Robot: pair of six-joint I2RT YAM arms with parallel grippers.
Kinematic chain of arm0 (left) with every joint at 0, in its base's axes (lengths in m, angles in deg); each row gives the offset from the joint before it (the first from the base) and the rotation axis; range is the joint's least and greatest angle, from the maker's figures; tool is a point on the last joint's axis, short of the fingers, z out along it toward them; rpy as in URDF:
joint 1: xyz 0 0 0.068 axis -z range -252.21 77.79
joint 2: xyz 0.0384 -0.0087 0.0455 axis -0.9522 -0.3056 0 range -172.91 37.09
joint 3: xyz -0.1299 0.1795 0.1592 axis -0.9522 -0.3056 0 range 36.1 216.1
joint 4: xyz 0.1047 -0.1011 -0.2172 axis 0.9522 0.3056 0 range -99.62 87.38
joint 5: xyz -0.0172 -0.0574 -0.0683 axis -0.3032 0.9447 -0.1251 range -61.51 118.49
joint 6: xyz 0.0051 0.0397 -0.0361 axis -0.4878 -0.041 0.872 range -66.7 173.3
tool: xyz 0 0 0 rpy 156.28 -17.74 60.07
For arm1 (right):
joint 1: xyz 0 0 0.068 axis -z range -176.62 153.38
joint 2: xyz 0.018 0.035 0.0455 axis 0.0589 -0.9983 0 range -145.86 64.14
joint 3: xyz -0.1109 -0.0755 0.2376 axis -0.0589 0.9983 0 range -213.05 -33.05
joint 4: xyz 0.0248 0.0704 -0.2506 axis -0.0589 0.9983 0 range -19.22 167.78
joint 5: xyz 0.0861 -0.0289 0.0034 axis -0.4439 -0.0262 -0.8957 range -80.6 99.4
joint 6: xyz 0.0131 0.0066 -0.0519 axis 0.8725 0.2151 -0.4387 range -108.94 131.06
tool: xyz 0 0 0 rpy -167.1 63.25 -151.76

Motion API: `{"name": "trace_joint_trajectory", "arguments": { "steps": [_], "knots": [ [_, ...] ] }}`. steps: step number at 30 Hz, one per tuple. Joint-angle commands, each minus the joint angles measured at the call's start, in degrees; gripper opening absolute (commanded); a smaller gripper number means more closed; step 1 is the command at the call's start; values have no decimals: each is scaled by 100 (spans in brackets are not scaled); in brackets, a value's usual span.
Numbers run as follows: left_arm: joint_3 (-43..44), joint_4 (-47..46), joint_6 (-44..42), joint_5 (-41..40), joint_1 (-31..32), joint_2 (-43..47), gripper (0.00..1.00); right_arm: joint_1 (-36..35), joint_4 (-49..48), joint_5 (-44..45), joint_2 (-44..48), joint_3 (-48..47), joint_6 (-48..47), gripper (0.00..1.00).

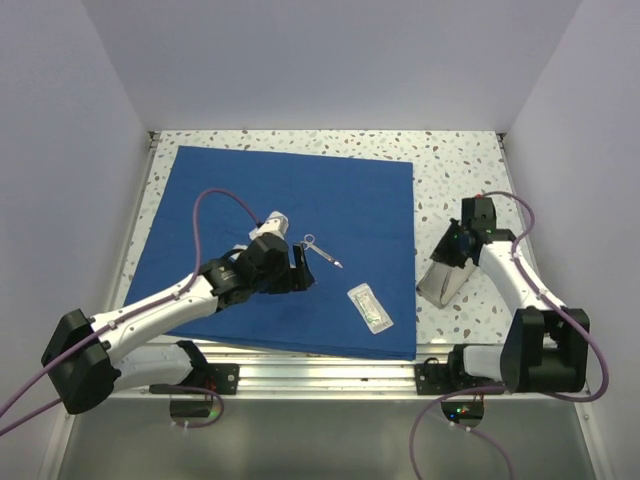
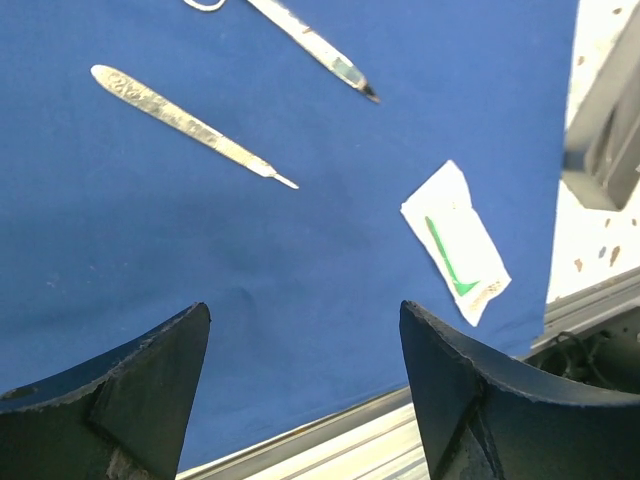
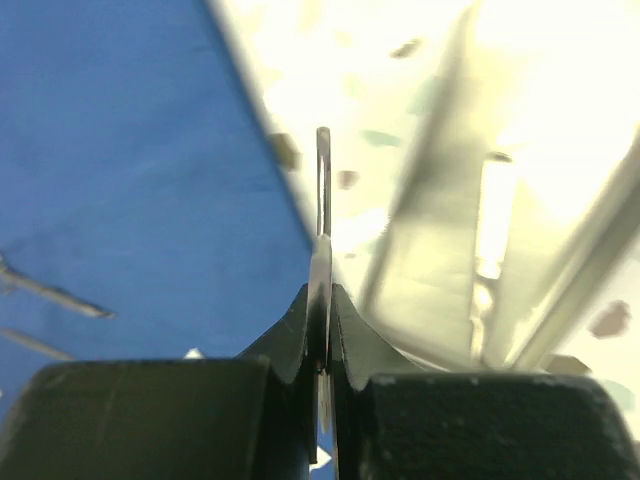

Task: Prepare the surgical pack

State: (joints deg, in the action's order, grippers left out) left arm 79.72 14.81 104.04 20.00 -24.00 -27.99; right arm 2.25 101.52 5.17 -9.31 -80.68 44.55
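You have the speckled worktop (image 1: pixel 460 170) carrying the royal-blue drape (image 1: pixel 300 200), which lies spread flat over its left and middle part, with a bare strip of worktop to its right. On that bare strip, just beside the drape's right edge, sits the small silver tray (image 1: pixel 447 283); whether it lies flat or tipped you cannot tell from above. On the drape near its front right corner lies the clear packet (image 1: pixel 370 308), with something green inside it. Further in, toward the middle of the cloth, lies the scissor-like instrument (image 1: pixel 322 250), and just beside it, apart and roughly parallel, a slim flat steel handle (image 2: pixel 190 125) that shows in the left wrist view. Your left pincer (image 2: pixel 303 310) hangs over the drape close to those two tools, fingers spread wide and released, grasping nothing. Your right pincer (image 3: pixel 322 300) is at the tray, clenched on a thin steel strip (image 3: pixel 323 200) seen edge-on; which piece that is you cannot tell.
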Motion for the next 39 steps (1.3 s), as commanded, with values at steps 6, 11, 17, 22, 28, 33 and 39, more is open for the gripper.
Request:
{"name": "trace_joint_trajectory", "arguments": {
  "steps": [6,11,17,22,28,33,39],
  "knots": [
    [-28,-315,-372,515,-417,-163,80,771,240,405,-380,211,-282,0],
    [-46,-316,-363,550,-619,-189,80,912,-7,229,-714,281,-326,0],
    [50,-236,-170,603,-769,-540,80,983,-253,107,-943,369,-370,20],
    [208,-333,15,770,-769,-1006,78,983,-174,89,-1031,220,-475,41],
    [866,526,576,297,-769,-1797,78,983,467,527,-356,45,-730,61],
    [1482,1204,1191,-231,-760,-2474,76,834,871,432,462,-237,-923,64],
    [2326,2197,2130,-696,-524,-3300,70,159,1039,475,630,-571,-1091,64]
  ]
}}
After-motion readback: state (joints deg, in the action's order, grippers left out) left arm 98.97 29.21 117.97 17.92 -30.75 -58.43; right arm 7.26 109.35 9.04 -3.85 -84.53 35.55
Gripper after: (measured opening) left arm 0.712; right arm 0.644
